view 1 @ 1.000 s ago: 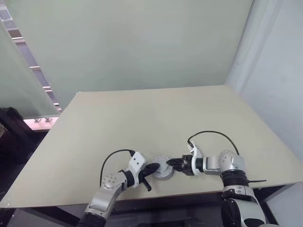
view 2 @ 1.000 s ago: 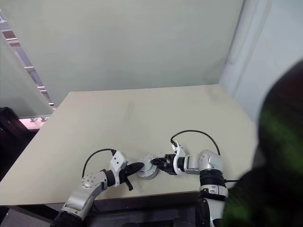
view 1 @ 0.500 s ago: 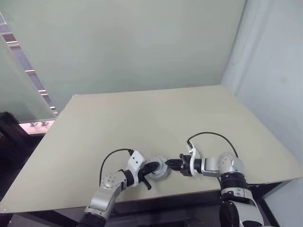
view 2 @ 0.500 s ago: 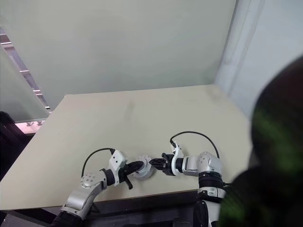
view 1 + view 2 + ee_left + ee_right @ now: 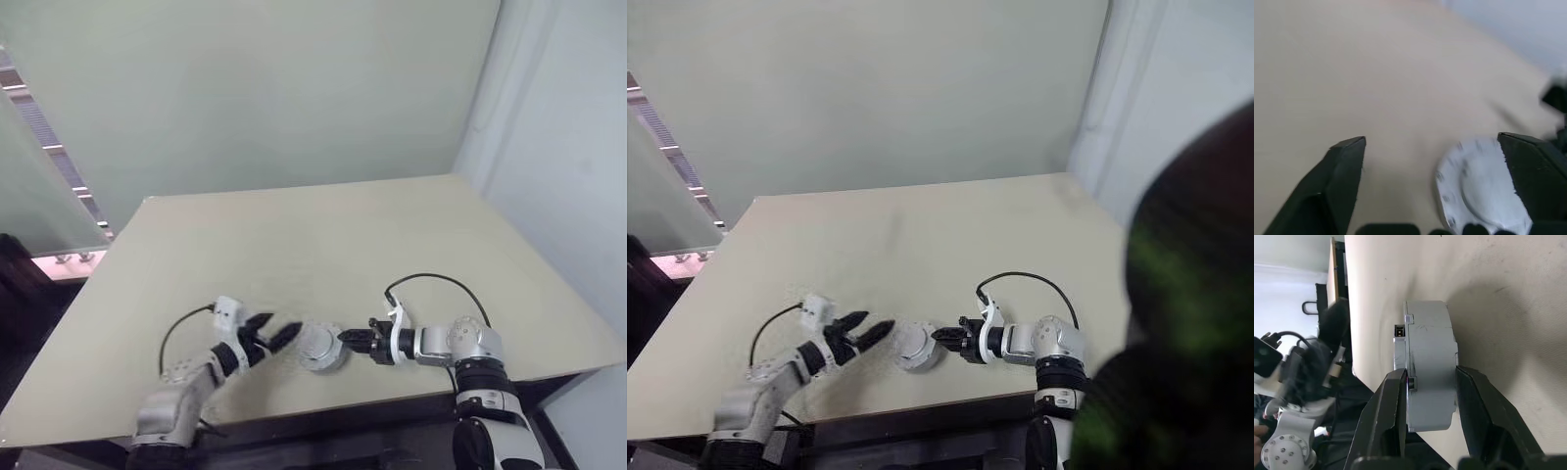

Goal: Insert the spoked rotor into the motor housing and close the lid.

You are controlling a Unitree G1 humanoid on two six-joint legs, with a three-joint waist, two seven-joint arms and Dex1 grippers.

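Closed motor housing (image 5: 1430, 364) on the table (image 5: 313, 235).
Right tool (image 5: 1431, 382) clamps its rim; left tool (image 5: 277, 334) spread apart beside it.

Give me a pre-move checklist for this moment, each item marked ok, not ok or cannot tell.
1. Right pincer grips the motor housing across its rim: ok.
2. Left pincer open and off the housing: ok.
3. Housing resting on the table, not lifted: ok.
4. Lid seated flat on the housing: cannot tell; a pale disc face shows, its seating does not.
5. Spoked rotor inside the housing: cannot tell; the interior is hidden.
6. Cable of the right arm off the housing: ok.
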